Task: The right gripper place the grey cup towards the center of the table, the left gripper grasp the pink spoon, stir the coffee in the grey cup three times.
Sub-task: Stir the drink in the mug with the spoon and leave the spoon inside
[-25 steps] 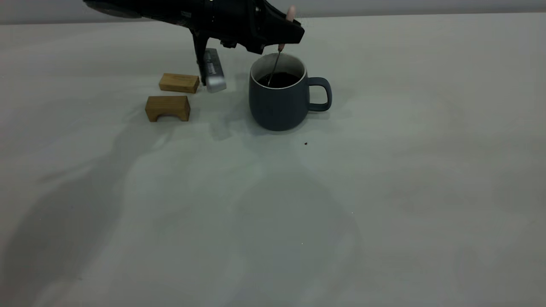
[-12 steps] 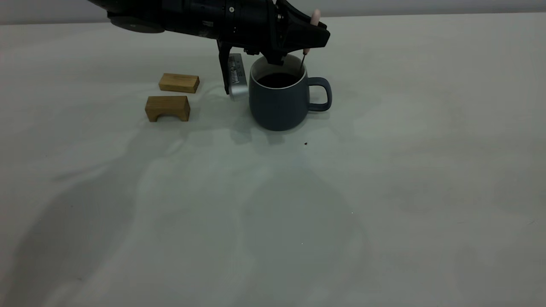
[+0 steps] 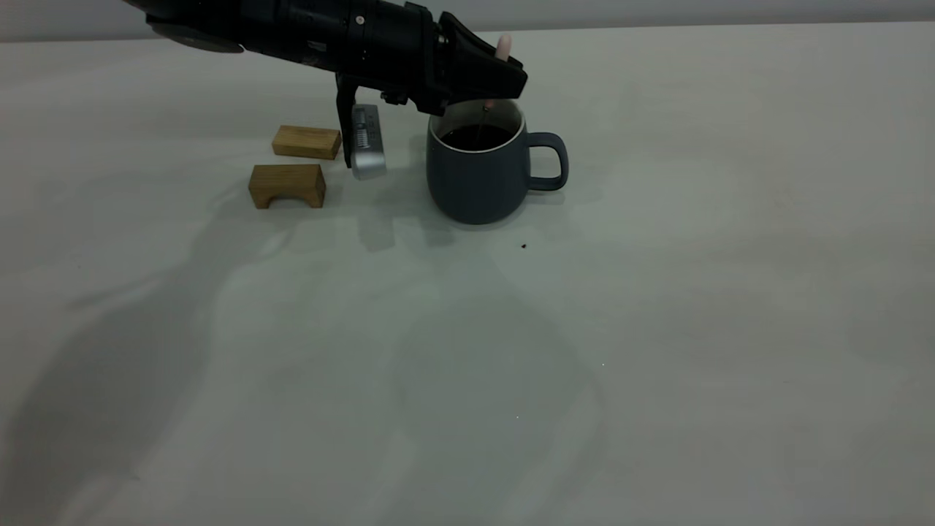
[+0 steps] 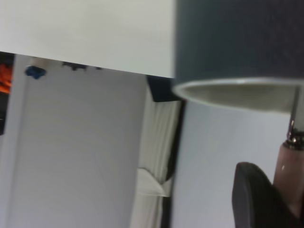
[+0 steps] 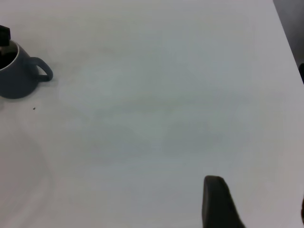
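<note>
Exterior view: the left pincer (image 3: 491,82) is clamped on the spoon (image 3: 501,46) over the cup (image 3: 478,172), mid-counter (image 3: 657,292); its neck dips into the coffee (image 3: 475,136).

Left wrist view: finger (image 4: 254,197) against pink handle.

Right wrist view: right pincer (image 5: 256,204) well apart from the cup, fingers spread.

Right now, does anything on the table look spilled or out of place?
Only a tiny dark speck lies on the table just in front of the grey cup; it may be a coffee drop. The cup stands upright.
</note>
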